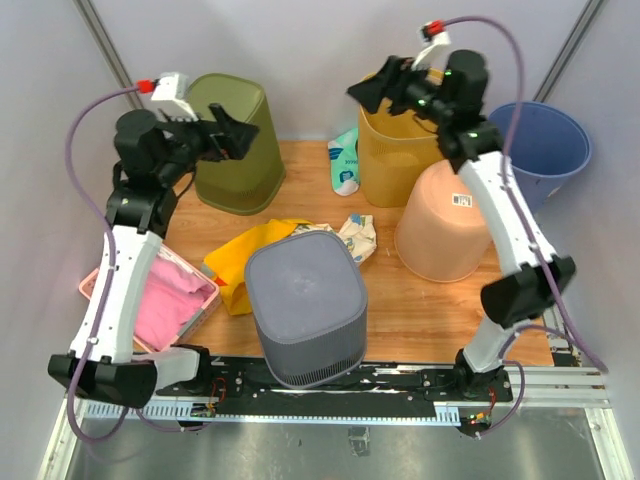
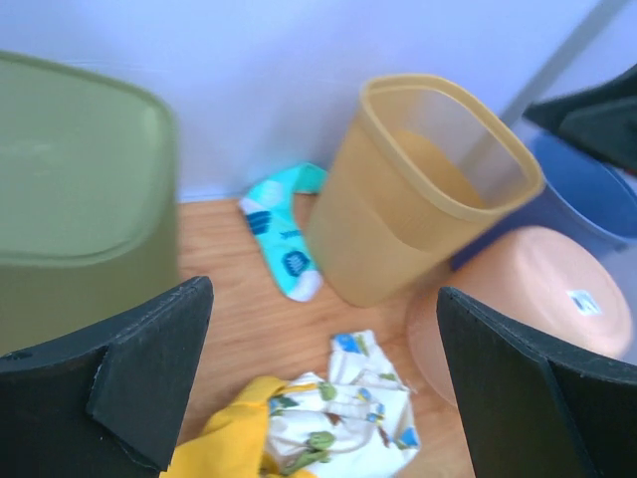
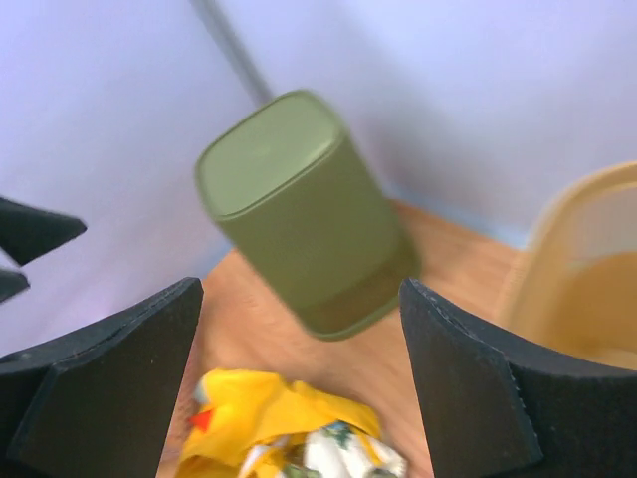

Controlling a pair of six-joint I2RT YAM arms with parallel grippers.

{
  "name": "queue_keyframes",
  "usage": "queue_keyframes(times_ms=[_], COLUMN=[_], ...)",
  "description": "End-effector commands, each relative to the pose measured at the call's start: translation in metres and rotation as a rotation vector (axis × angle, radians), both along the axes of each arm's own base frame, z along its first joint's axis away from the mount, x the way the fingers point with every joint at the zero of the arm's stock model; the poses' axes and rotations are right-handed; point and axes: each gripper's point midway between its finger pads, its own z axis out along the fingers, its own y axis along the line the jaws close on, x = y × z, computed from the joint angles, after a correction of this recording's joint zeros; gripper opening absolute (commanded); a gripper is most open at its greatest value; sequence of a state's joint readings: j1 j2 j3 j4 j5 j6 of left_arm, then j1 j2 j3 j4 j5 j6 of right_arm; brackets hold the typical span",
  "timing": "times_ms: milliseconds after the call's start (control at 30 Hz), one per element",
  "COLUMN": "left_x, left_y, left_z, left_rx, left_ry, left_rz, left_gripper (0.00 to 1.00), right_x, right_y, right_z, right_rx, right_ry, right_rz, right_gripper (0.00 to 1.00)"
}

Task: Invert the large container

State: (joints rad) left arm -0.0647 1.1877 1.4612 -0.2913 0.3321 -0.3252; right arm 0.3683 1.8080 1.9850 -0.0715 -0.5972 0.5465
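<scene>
The large grey container (image 1: 305, 305) stands at the near middle of the table with its closed flat base facing up. It shows in neither wrist view. My left gripper (image 1: 236, 135) is open and empty, raised high in front of the olive bin (image 1: 235, 150); in the left wrist view (image 2: 323, 291) its jaws stand wide apart over the cloths. My right gripper (image 1: 374, 90) is open and empty, raised by the yellow bin (image 1: 395, 150); in the right wrist view (image 3: 301, 286) it looks towards the olive bin (image 3: 304, 214).
An upright yellow bin (image 2: 418, 189), an inverted peach bin (image 1: 445, 220) and a blue bin (image 1: 545, 140) stand at the back right. A pink basket (image 1: 95, 285) holds pink cloth at the left. A yellow cloth (image 1: 240, 255), a patterned cloth (image 2: 358, 403) and a teal sock (image 2: 284, 239) lie mid-table.
</scene>
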Motion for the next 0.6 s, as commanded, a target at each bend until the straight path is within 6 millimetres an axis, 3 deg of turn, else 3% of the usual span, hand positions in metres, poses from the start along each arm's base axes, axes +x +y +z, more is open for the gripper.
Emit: queue_keyframes(times_ms=[0,100,200,433,567], left_x=[0.001,0.004,0.009,0.015,0.016], left_y=[-0.054,-0.086,-0.105,-0.117,-0.116], left_z=[0.002,-0.008,-0.026,-0.053,-0.057], left_rx=[0.047,0.054,0.06,0.048,0.052], left_ry=[0.0,0.033,0.078,0.137,0.148], left_rz=[-0.096,-0.152,-0.174,-0.19,-0.185], left_gripper=[0.99,0.99,0.99,0.99,0.99], right_x=[-0.007,0.0,0.008,0.046,0.053], right_y=[-0.075,-0.122,-0.134,-0.097,-0.07], right_z=[-0.012,-0.022,-0.032,-0.076,-0.102], right_rx=[-0.338,-0.52,-0.631,-0.708,-0.715], right_ry=[-0.062,-0.08,-0.082,-0.021,0.006], right_rz=[-0.306,-0.476,-0.488,-0.297,-0.211], right_gripper=[0.82,0.83,0.81,0.78,0.75])
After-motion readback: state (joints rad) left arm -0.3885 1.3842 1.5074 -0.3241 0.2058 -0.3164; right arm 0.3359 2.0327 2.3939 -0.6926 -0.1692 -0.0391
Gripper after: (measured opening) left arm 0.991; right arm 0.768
